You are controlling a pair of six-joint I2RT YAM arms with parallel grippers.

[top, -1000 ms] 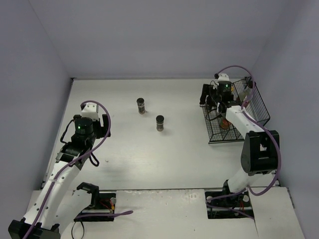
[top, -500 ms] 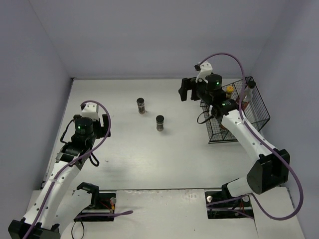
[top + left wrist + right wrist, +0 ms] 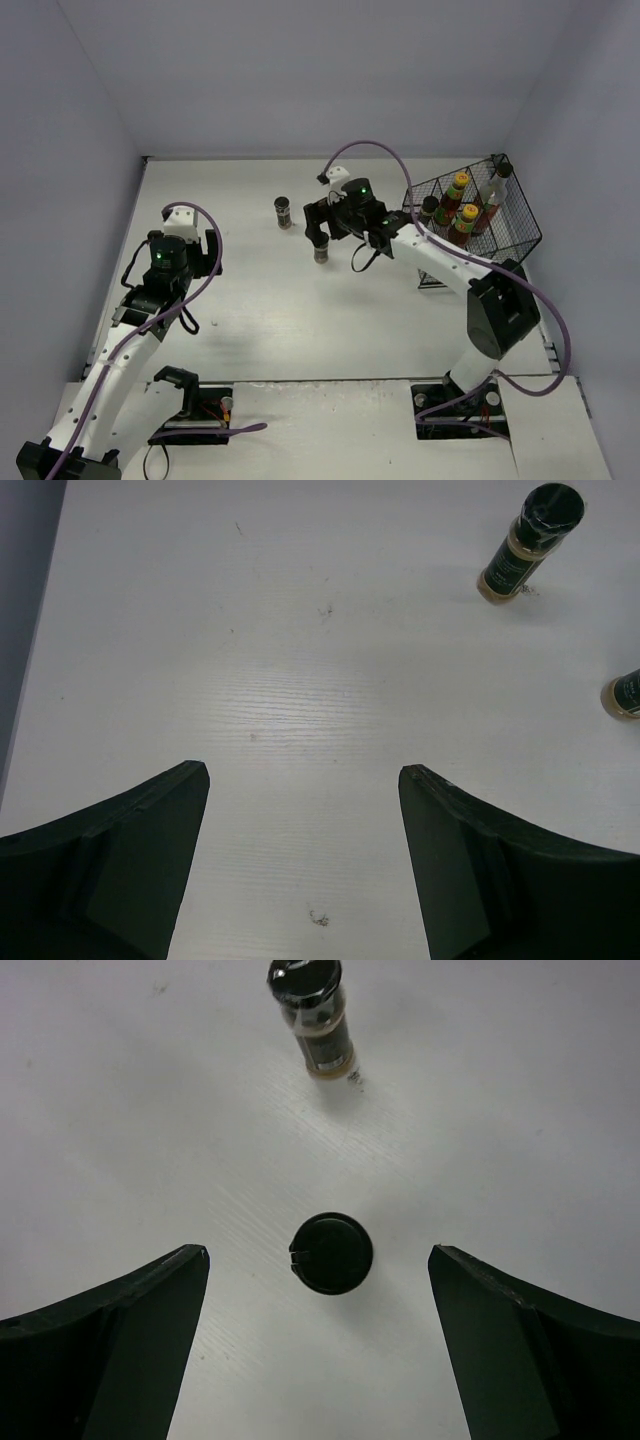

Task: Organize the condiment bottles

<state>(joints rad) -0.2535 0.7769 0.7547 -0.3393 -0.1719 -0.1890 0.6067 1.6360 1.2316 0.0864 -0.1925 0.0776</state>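
Left claw of mine [image 3: 303, 775] is spread wide with nothing in it, over bare white table [image 3: 250, 320] on the left side. Two spice jars stand upright out on the table, near each other but not touching. The far spice jar [image 3: 284, 211] is short, with a black lid, a dark label and tan contents showing at the neck and base. The near spice jar [image 3: 321, 247] looks the same. My right claw [image 3: 318, 1250] sits over it, spread wide and gripping nothing, and its wrist camera shows the jar's round black lid between the two fingers. I can't tell how high I am above that lid. At the right edge is the black wire basket [image 3: 520, 215]. It holds a third spice jar [image 3: 428, 210] at its left end, then two reddish-brown sauce bottles, one [image 3: 458, 188] farther back and one [image 3: 465, 222] nearer, both with yellow caps and green-red labels. The tall clear bottle [image 3: 495, 195] with a black cap and red label is rightmost.
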